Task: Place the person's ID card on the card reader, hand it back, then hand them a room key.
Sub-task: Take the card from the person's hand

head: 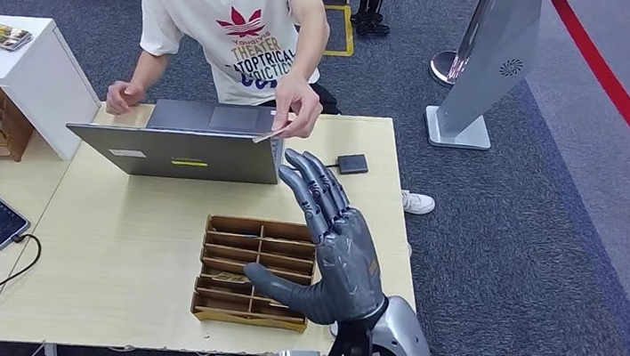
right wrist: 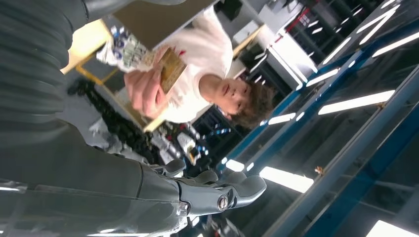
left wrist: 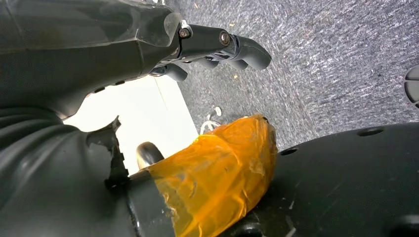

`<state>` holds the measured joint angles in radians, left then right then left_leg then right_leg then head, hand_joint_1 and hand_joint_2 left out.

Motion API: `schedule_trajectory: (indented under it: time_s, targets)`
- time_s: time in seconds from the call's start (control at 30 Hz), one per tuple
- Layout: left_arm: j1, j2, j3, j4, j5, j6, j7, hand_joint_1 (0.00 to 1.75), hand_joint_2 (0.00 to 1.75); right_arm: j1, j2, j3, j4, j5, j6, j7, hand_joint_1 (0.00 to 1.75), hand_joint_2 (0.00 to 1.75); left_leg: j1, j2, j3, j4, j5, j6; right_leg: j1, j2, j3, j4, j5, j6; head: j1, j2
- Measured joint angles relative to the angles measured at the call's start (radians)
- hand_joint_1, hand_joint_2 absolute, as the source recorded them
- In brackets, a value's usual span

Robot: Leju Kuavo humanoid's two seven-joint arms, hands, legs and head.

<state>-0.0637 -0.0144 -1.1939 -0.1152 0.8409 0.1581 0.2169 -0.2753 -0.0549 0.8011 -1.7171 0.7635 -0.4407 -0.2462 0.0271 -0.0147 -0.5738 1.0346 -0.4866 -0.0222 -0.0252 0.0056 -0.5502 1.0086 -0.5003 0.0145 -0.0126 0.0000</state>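
1. A person [head: 238,35] is wearing a white T-shirt printed with a dark red trefoil logo and dark lettering.
2. A grey laptop [head: 176,149] is sitting on a pale wood-grain table [head: 104,270].
3. The right hand [head: 330,247] is showing dark grey, on a silver arm.
4. A brown wooden tray [head: 254,271] is lying on the table, beside blue-grey carpet [head: 546,240] crossed by a red stripe.

Grey carpet floor [head: 548,222] with a red stripe [head: 625,101], light wooden table [head: 132,256], white cabinet [head: 28,74] beside it.
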Motion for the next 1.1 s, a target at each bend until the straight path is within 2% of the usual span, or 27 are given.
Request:
schedule_trajectory:
  time_s: [0.17, 0.47, 0.63, 0.9, 1.1]
  targets:
    - [-0.007, 0.002, -0.02, 0.0, -0.012, -0.006, 0.008, 0.0, 0.0, -0.056, 0.007, 0.029, 0.048, 0.162, -0.063, 0.056, 0.0, 1.75, 0.0, 0.0, 0.0, 0.0, 0.0, 0.0, 0.0, 0.0, 0.0, 0.0, 0.0, 0.0, 0.0, 0.0]
    - [-0.022, 0.01, -0.075, 0.0, -0.046, -0.024, 0.022, 0.0, 0.0, -0.23, 0.04, 0.064, 0.225, 0.365, -0.077, 0.135, 0.0, 1.75, 0.0, 0.0, 0.0, 0.0, 0.002, -0.001, 0.0, 0.0, 0.0, 0.0, 0.002, 0.0, 0.0, 0.0]
    - [-0.027, 0.013, -0.095, 0.0, -0.051, -0.026, 0.023, 0.0, 0.0, -0.285, 0.051, 0.069, 0.293, 0.389, -0.082, 0.145, 0.0, 1.75, 0.0, -0.001, 0.0, 0.0, 0.002, -0.001, 0.0, 0.0, 0.0, 0.0, 0.002, 0.0, 0.0, 0.0]
    - [-0.028, 0.015, -0.109, 0.0, -0.052, -0.028, 0.023, 0.0, 0.0, -0.305, 0.056, 0.072, 0.332, 0.396, -0.084, 0.148, 0.0, 1.75, 0.0, 0.0, 0.0, 0.0, 0.002, -0.001, 0.0, 0.0, 0.0, 0.0, 0.002, 0.0, 0.0, 0.0]
    - [-0.029, 0.016, -0.117, 0.0, -0.06, -0.034, 0.023, 0.0, 0.0, -0.345, 0.061, 0.074, 0.367, 0.452, -0.083, 0.167, 0.0, 1.75, 0.0, 0.0, 0.0, 0.0, 0.003, -0.001, 0.0, 0.0, 0.0, 0.0, 0.002, 0.0, 0.0, 0.0]
